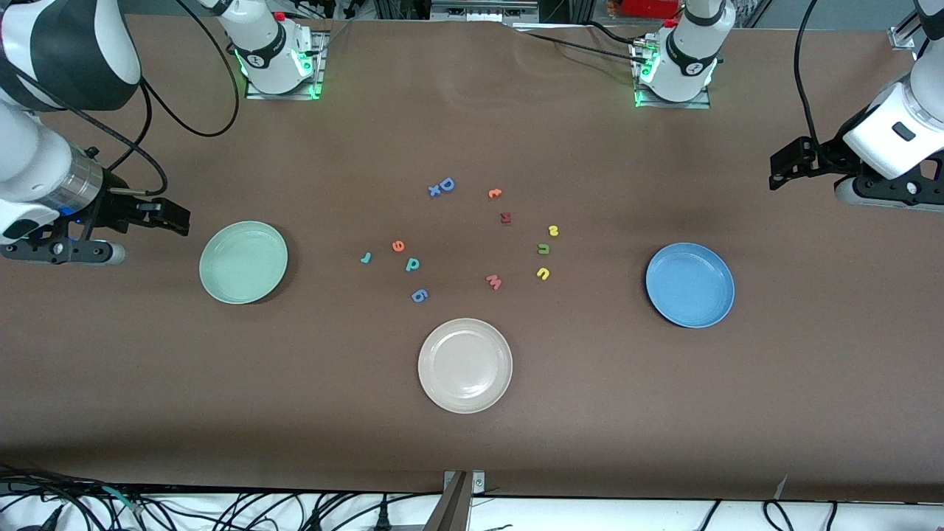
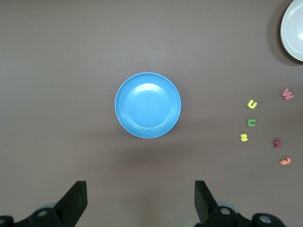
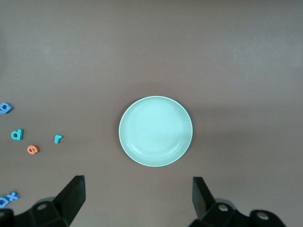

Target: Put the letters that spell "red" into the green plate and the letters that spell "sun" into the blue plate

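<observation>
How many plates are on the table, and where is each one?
3. The green plate lies toward the right arm's end, the blue plate toward the left arm's end, and the beige plate between them, nearest the front camera. None seems hidden.

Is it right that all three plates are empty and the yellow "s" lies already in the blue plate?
No. The blue plate is empty like the others; the front view shows the yellow "s" on the table among the other letters. All three plates are indeed empty.
</observation>
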`<state>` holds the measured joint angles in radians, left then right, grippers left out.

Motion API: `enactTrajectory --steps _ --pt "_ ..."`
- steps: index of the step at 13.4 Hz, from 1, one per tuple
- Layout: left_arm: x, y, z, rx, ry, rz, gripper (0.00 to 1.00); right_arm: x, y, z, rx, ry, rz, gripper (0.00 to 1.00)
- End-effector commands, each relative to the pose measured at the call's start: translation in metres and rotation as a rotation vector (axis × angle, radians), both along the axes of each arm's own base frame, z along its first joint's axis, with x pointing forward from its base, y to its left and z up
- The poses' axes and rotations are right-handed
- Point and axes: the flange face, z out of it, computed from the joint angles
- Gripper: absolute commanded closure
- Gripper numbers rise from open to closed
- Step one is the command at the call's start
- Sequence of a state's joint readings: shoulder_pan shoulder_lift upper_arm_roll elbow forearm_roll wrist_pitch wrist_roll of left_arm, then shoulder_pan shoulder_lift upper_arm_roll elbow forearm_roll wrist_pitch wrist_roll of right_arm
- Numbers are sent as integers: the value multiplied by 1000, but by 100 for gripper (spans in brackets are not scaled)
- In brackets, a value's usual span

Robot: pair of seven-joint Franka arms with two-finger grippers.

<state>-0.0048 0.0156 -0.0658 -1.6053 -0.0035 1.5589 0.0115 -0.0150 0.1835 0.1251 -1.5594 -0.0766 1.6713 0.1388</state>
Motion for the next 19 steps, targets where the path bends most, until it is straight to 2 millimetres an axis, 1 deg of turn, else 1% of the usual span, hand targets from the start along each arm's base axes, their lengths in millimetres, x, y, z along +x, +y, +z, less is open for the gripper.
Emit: enactTrajectory --steps 1,19 --pt "-5 -2 1 -10 5 -10 0 -5 -1 3 -1 -8 13 0" --pt "-5 -2 -2 -9 11 -10 0 -5 -7 2 0 2 18 0"
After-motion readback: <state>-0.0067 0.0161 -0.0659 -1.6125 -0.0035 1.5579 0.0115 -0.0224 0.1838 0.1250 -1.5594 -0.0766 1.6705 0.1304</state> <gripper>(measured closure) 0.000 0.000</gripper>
